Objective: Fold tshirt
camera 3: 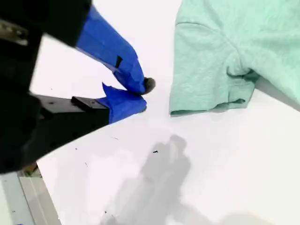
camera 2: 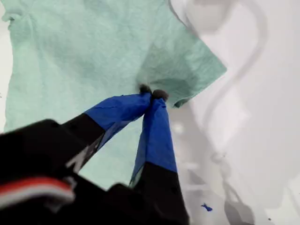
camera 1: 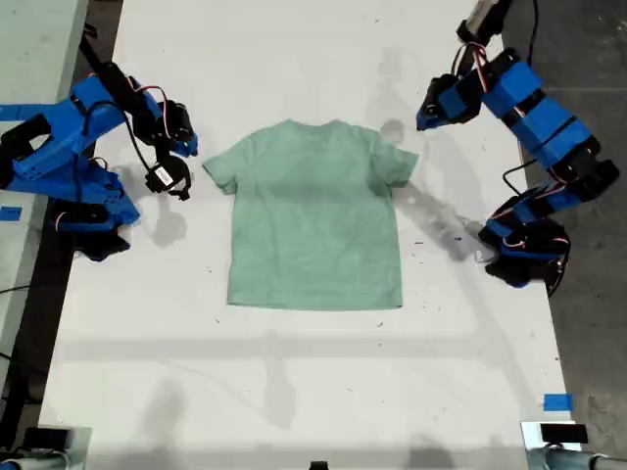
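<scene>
The small pale mint-green short-sleeved tshirt [camera 1: 315,220] lies flat and unfolded on the white counter [camera 1: 294,392], every fold yet to make. My first claw [camera 2: 151,93] hangs clenched and empty over one sleeve; my second claw [camera 3: 143,96], clenched too, waits just beside the other.

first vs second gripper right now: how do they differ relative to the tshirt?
My first gripper hangs over the sleeve of the tshirt at the exterior view's right; my second gripper hangs over bare table beside the other sleeve, clear of the fabric. The first's jaws are shut; the second's tips also look closed. Neither holds cloth. Both have blue fingers, and the tshirt lies flat, unfolded.
</scene>
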Robot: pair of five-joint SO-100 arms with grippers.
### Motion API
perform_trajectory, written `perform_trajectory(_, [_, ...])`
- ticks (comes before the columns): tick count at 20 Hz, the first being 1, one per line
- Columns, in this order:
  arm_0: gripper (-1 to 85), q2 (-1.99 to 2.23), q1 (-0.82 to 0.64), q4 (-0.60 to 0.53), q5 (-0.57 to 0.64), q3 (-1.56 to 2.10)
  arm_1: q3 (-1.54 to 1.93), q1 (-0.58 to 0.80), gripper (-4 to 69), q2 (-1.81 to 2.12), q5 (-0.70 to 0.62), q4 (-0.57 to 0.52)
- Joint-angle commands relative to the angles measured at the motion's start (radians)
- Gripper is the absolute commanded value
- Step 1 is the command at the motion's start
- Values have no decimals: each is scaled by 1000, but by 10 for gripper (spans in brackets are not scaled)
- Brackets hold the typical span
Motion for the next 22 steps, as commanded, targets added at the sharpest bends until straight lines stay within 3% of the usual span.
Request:
perform_trajectory(1, [0,-67,-48,29,31,-114,-118,31,4,-38,-100,14])
perform_trajectory(3, [0,-100,-54,37,37,-129,-101,49,151,-60,-164,-11])
perform_trajectory(5, [28,-120,-51,35,37,-129,-8,72,243,-61,-233,-91])
perform_trajectory(11, [70,-144,-43,29,37,-129,299,130,274,-161,-376,-408])
perform_trajectory(17, [73,-163,-40,29,40,-127,341,147,247,-393,-431,-554])
perform_trajectory(18, [74,-164,-40,29,41,-127,324,143,188,-426,-434,-552])
perform_trajectory(20, [74,-167,-43,29,41,-127,287,141,1,-459,-433,-531])
perform_trajectory(22, [74,-169,-44,29,41,-129,279,141,1,-459,-437,-526])
